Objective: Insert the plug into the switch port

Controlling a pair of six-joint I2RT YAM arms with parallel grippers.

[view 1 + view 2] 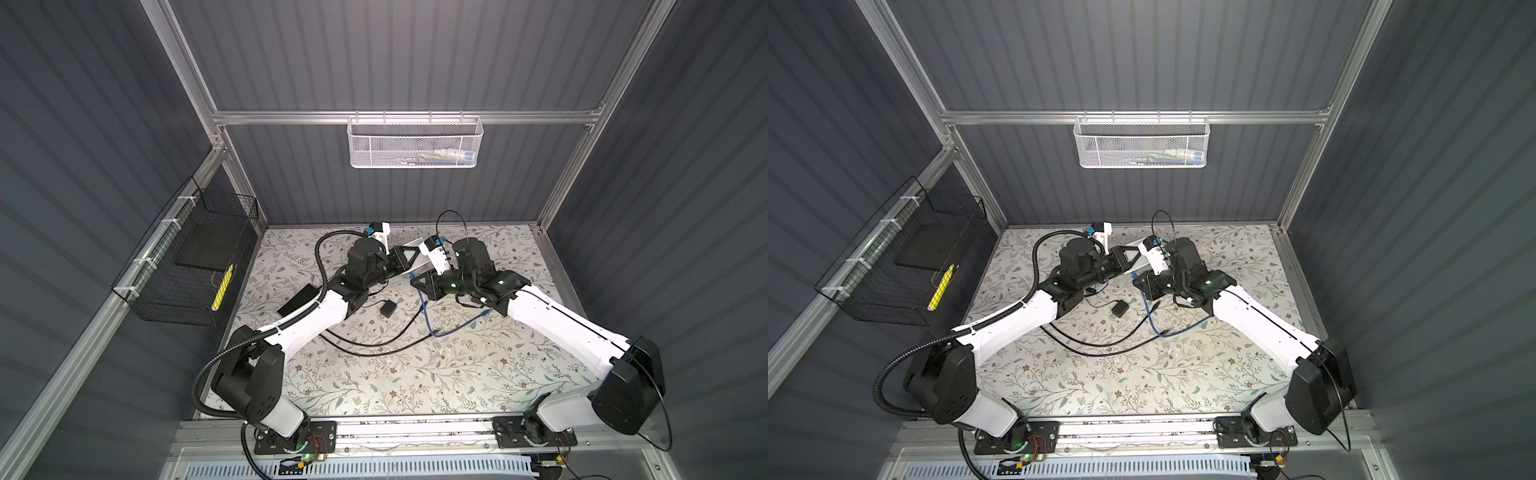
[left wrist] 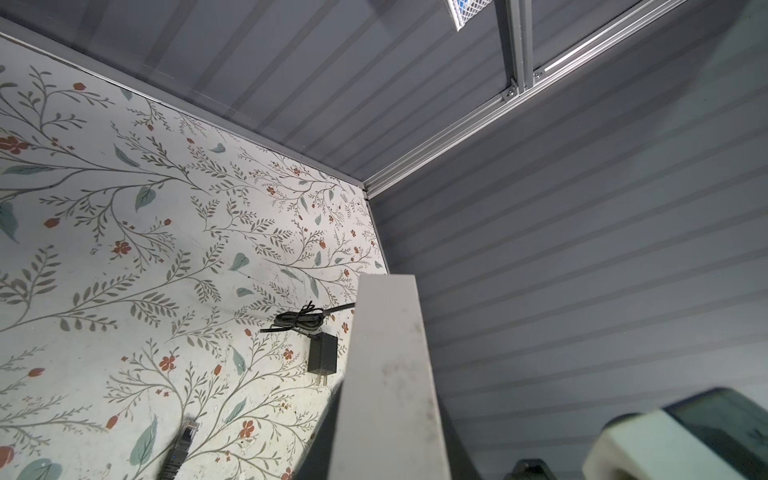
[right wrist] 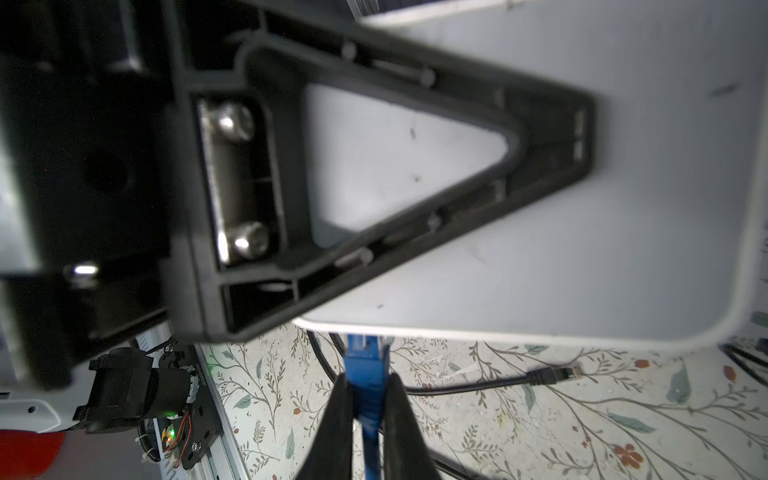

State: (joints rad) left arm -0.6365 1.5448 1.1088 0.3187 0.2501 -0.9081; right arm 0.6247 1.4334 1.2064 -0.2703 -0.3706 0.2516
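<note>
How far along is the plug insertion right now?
Done: left gripper clamps the white switch off the table; right gripper pinches the blue plug. In hand: plug tip at the switch's edge. Remaining: seating it; the port itself is hidden, so insertion is unconfirmed.

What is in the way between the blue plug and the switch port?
Nothing visible. The right end effector holds the blue plug with its tip at the white switch's edge; whether it is in cannot be seen.

A lab test cell: aluminium frame (image 1: pixel 291 118), grey panel walls (image 1: pixel 395 54), hanging mesh basket (image 1: pixel 374 145).
</note>
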